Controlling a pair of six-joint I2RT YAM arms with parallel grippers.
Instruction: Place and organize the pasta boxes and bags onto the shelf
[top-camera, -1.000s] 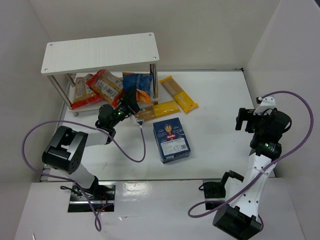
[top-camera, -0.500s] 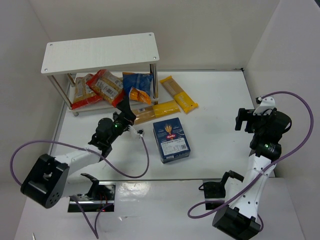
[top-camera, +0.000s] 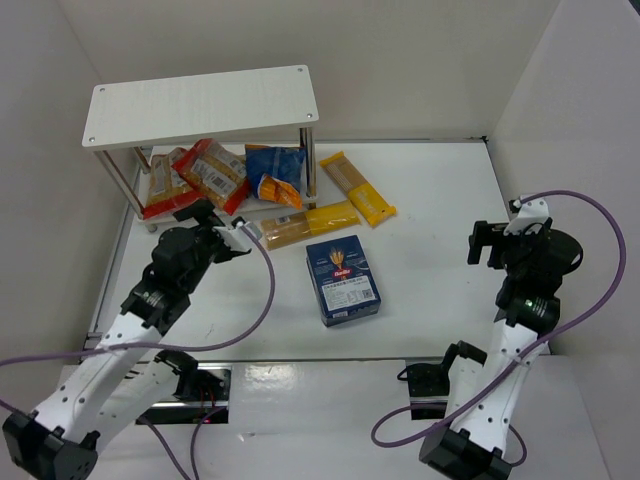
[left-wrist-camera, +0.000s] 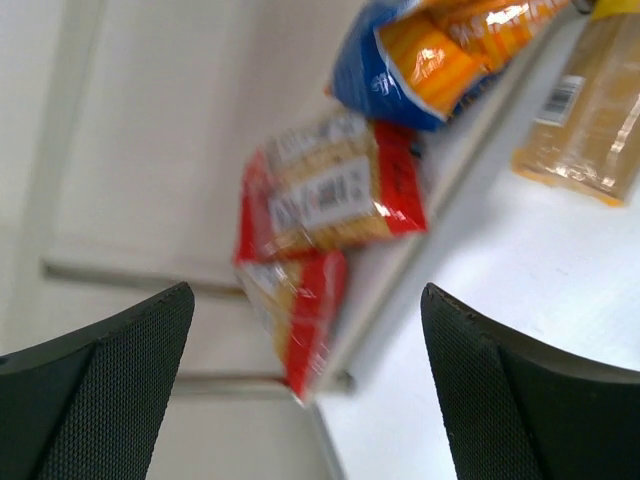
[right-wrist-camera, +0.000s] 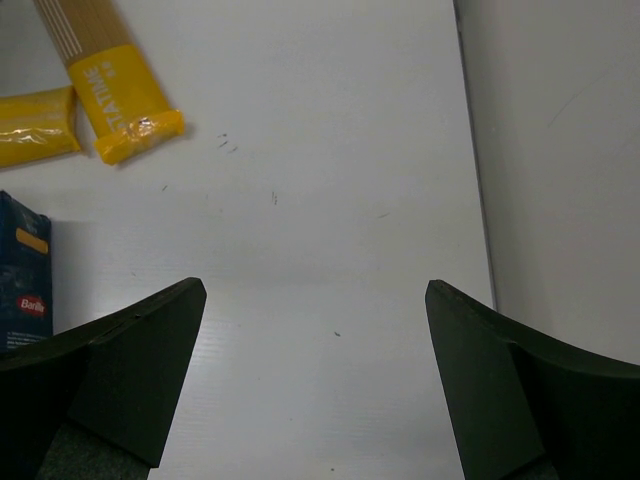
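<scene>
The shelf (top-camera: 200, 105) stands at the back left. On its lower board lie two red-orange bags (top-camera: 210, 170) (top-camera: 165, 185) and a blue-and-orange bag (top-camera: 272, 170). Two yellow packets (top-camera: 358, 188) (top-camera: 310, 222) and a dark blue box (top-camera: 343, 280) lie on the table to the right of it. My left gripper (top-camera: 215, 222) is open and empty, just in front of the shelf's lower tier. Its wrist view shows the red-orange bags (left-wrist-camera: 335, 190) and the blue-and-orange bag (left-wrist-camera: 430, 50) beyond the gripper (left-wrist-camera: 310, 400). My right gripper (top-camera: 487, 243) is open and empty at the far right, over bare table (right-wrist-camera: 315, 390).
White walls close in the table on the left, back and right. The shelf's silver leg (top-camera: 310, 165) stands between the blue-and-orange bag and the yellow packets. The right wrist view shows a yellow packet (right-wrist-camera: 110, 80) and the box's edge (right-wrist-camera: 20, 280) at the left.
My left arm has drawn back from the shelf front toward the left and near side, its gripper open and empty. The right arm has hardly moved.
</scene>
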